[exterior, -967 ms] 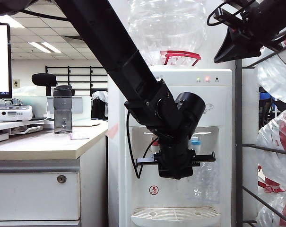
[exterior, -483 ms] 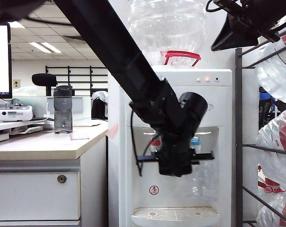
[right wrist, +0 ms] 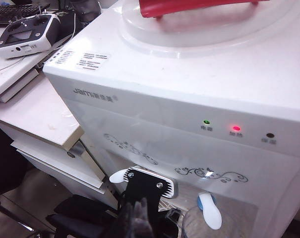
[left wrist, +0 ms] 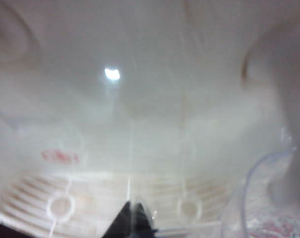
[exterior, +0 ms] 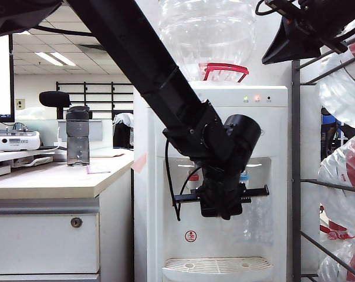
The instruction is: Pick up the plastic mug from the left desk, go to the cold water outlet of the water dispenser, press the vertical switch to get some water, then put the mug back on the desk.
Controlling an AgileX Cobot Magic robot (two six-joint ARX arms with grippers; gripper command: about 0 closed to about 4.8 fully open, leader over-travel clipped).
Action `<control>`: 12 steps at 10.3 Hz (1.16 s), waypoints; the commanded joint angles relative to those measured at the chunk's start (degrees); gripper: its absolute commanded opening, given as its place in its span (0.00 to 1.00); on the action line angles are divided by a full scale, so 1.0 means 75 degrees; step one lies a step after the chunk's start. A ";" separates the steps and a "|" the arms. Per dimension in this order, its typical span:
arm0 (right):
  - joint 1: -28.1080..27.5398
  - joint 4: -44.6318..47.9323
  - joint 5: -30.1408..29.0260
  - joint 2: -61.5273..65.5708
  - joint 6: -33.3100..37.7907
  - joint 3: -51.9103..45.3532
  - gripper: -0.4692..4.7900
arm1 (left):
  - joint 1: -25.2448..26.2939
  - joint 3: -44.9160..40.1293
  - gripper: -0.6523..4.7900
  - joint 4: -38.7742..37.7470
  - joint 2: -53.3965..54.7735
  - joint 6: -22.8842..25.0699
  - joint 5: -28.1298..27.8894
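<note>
The clear plastic mug (exterior: 254,226) hangs inside the alcove of the white water dispenser (exterior: 224,97), below the blue-collared cold water outlet (exterior: 243,175). My left gripper (exterior: 221,202) is beside the mug and level with the taps. In the left wrist view its black tips (left wrist: 135,219) are pressed together on the mug's thin clear handle, and the mug's rim (left wrist: 249,198) shows blurred. The right gripper (right wrist: 137,218) hovers high above the dispenser's top with its fingers together and nothing in them. The cold outlet's white lever (right wrist: 209,209) shows below it. The left desk (exterior: 54,179) stands left of the dispenser.
A smoky-grey bottle (exterior: 77,136) stands on the desk near a monitor (exterior: 0,76). A red-collared tap (exterior: 193,176) sits left of the cold one. A rack of spare bottles (exterior: 341,176) stands close on the right. The drip tray (exterior: 217,267) lies under the mug.
My left gripper and the mug have risen slightly inside the alcove. The right arm has risen slightly at the top right.
</note>
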 commanded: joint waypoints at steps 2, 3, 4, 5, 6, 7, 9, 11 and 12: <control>-0.0146 0.0085 0.0061 -0.0032 -0.0064 0.0038 0.08 | -0.0306 0.0093 0.11 0.0058 -0.0079 -0.0889 -0.0860; -0.0294 0.0079 0.0052 -0.0029 -0.0064 0.0038 0.08 | -0.0455 0.0096 0.11 0.0017 -0.0079 -0.0941 -0.1172; -0.0399 0.0058 -0.0015 -0.0029 -0.0015 0.0038 0.08 | -0.0455 0.0093 0.11 0.0020 -0.0079 -0.0938 -0.1142; -0.0458 -0.0047 -0.0020 -0.0023 0.0137 0.0038 0.08 | -0.0411 0.0096 0.11 0.0020 -0.0079 -0.0941 -0.1125; -0.0458 -0.0047 -0.0032 0.0038 0.0536 0.0038 0.08 | -0.0358 0.0093 0.11 0.0041 -0.0079 -0.0941 -0.1005; -0.0458 -0.0003 -0.0105 0.0140 0.0892 0.0041 0.08 | -0.0335 0.0093 0.11 0.0055 -0.0079 -0.0938 -0.0941; -0.0458 -0.0003 -0.0119 0.0641 0.2550 0.0041 0.08 | -0.0300 0.0093 0.11 0.0055 -0.0079 -0.0898 -0.0796; -0.0469 0.0393 -0.0303 0.1661 0.4774 0.0105 0.08 | -0.0245 0.0090 0.11 0.0064 -0.0079 -0.0621 -0.0501; -0.0472 0.0460 -0.0332 0.1923 0.4989 0.0207 0.08 | -0.0210 0.0087 0.11 0.0093 -0.0079 -0.0612 -0.0493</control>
